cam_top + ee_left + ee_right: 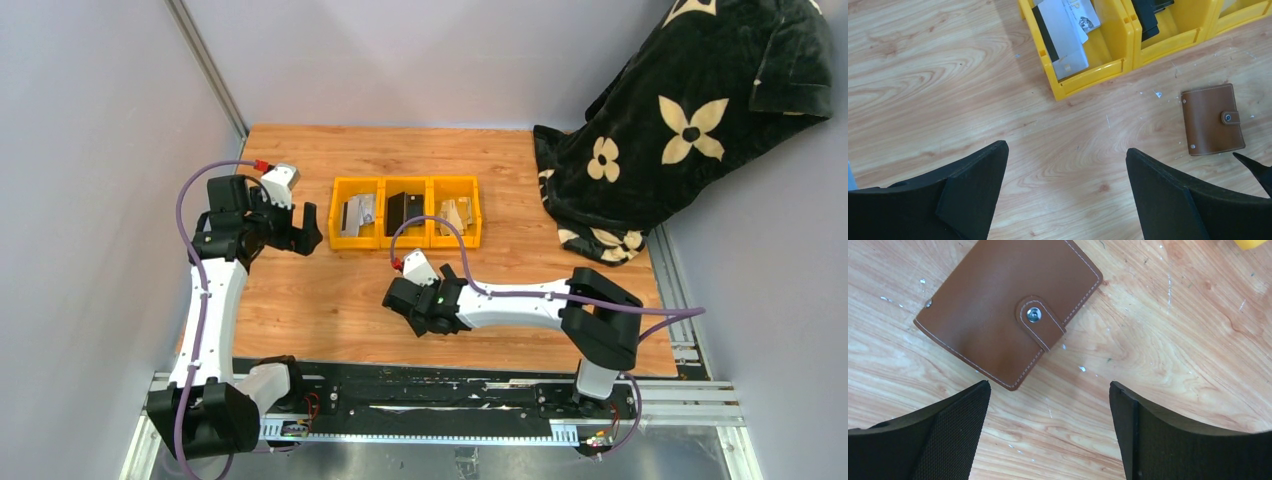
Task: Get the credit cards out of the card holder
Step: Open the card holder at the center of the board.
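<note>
The card holder (998, 315) is a brown leather wallet lying flat on the wood, folded shut with its tab snapped. It also shows in the left wrist view (1212, 119); in the top view my right arm hides it. My right gripper (1048, 390) is open and empty, hovering just short of the holder's near edge. My left gripper (1067, 150) is open and empty over bare wood, left of the holder and just left of the bins. Credit cards lie in the bins: grey (1063, 37), black (1147, 15), tan (457, 213).
Three joined yellow bins (405, 240) stand mid-table behind the right gripper and to the right of the left one. A black blanket with cream flowers (680, 130) drapes over the back right corner. Grey walls close the left side and the back. Small white specks lie on the wood around the holder.
</note>
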Tool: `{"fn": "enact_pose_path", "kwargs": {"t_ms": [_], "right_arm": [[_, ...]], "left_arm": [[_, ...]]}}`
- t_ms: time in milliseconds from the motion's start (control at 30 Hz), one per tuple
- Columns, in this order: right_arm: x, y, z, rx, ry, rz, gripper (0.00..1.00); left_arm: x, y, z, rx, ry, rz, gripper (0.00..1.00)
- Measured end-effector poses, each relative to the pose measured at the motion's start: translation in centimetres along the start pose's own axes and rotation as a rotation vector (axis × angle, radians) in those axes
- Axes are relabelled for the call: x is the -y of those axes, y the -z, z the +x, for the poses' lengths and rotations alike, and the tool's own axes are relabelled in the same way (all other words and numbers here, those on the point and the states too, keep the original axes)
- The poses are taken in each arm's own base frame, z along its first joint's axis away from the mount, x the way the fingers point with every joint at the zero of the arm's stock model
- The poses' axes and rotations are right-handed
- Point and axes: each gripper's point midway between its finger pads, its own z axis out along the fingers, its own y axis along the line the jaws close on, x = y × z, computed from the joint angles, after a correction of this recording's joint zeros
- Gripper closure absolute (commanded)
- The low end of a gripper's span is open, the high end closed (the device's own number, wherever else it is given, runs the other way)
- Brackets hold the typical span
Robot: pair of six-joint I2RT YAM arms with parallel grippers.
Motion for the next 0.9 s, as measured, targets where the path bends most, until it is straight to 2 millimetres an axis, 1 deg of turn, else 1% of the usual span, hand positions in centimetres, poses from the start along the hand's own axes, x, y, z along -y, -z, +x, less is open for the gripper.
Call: {"fn": "enact_pose_path", "kwargs": {"t_ms": [167,300,400,467,533,633,800,900], "right_arm": [[0.8,1.0,0.0,-0.001,-0.031,-0.057,0.02],[0.7,2.2,-1.7,0.029,-0.114,-0.136,0.02],[-0.9,2.7,-3.4,0.031,-0.183,-0.189,0.02],[-2.2,2.4,-4.7,0.022,-0.219,-0.208,0.02],[-3.2,1.9,-5.5,0.01,-0.244,-0.208,0.02],[-4.1,0.7,-6.0,-0.021,-0.265,-0.172,0.02],[-4.0,-1.2,-5.9,-0.052,-0.278,-0.071,0.01],[-3.3,-1.8,-5.3,-0.061,-0.27,-0.007,0.02]], "left_arm": [[0.3,0.0,0.1,-0.001,0.007,0.014,0.0],[0.6,0.1,0.1,0.0,0.014,0.027,0.0],[0.8,0.2,0.0,0.003,0.015,0.034,0.0],[0.9,0.3,-0.1,0.004,0.015,0.037,0.0],[0.9,0.5,-0.3,0.005,0.014,0.038,0.0],[1.0,0.7,-0.5,0.011,0.011,0.039,0.0],[1.2,0.9,-0.3,0.007,0.013,0.043,0.0],[1.3,1.1,-0.4,0.009,0.009,0.044,0.0]]}}
